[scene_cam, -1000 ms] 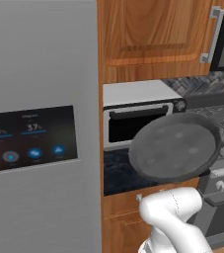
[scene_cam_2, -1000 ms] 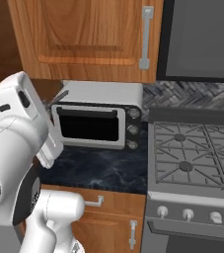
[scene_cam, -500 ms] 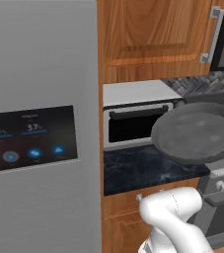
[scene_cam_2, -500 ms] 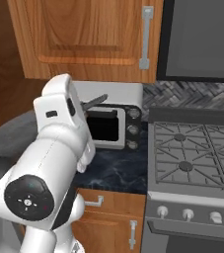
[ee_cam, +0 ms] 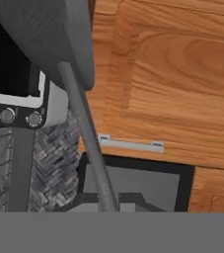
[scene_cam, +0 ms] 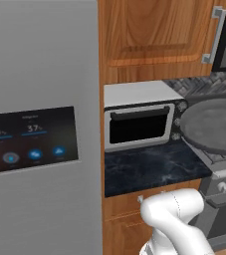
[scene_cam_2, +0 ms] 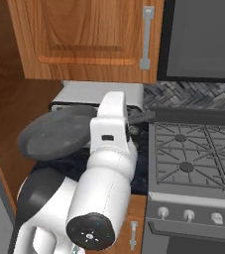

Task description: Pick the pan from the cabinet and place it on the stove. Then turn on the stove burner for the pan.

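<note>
The pan (scene_cam: 210,125) is a shallow dark grey disc, held nearly level in the air in front of the toaster oven, not yet at the stove (scene_cam: 224,185). From the right base view the pan (scene_cam_2: 52,134) hangs in front of the toaster oven, left of my arm's white link. Its thin handle (ee_cam: 86,131) runs from the pan (ee_cam: 44,34) down into my gripper (ee_cam: 108,203), which is shut on it. The stove (scene_cam_2: 193,154) has black grates and silver knobs (scene_cam_2: 188,215). The cabinet (scene_cam_2: 84,34) above has its doors shut.
A silver toaster oven (scene_cam: 139,119) stands on the dark marble counter (scene_cam: 149,172) behind the pan. A tall grey fridge (scene_cam: 35,139) with a display panel fills the left. A dark panel (scene_cam_2: 203,39) hangs over the stove, right of the cabinet handle (scene_cam_2: 145,37).
The arm has swung toward the stove, carrying the pan to the right in front of the toaster oven. The pan has gone from tilted up to almost level.
</note>
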You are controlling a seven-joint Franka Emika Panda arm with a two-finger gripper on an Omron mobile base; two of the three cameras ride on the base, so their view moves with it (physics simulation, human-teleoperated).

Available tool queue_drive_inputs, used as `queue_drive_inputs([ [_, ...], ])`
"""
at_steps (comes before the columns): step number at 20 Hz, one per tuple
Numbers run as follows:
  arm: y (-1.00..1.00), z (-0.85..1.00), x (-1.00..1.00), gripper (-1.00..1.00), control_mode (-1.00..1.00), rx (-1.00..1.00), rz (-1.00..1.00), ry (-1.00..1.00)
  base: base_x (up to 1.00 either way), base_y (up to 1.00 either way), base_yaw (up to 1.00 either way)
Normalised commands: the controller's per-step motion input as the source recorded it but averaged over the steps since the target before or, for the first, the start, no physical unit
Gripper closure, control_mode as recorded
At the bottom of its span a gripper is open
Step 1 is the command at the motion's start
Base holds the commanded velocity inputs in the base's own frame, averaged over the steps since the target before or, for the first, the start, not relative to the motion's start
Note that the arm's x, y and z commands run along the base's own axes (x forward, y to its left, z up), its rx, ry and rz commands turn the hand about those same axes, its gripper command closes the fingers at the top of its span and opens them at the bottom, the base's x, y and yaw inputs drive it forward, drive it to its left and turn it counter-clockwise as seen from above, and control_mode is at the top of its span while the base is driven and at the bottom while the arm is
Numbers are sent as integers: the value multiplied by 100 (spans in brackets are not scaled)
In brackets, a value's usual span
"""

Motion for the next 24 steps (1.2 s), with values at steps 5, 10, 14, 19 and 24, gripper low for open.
queue_drive_inputs([
  [5, -92, -37, 10, 100, -100, 5, -8, -6, 0, 0, 0],
  [10, -87, -38, 17, 100, -100, 4, -5, -2, 0, 0, 0],
  [14, -71, -28, 21, 100, -100, 4, -6, 0, 0, 0, 0],
  [19, -47, -33, 39, 100, -100, 2, -12, 0, 0, 0, 0],
  [24, -33, -38, 44, 100, -100, 3, -13, -3, 0, 0, 0],
])
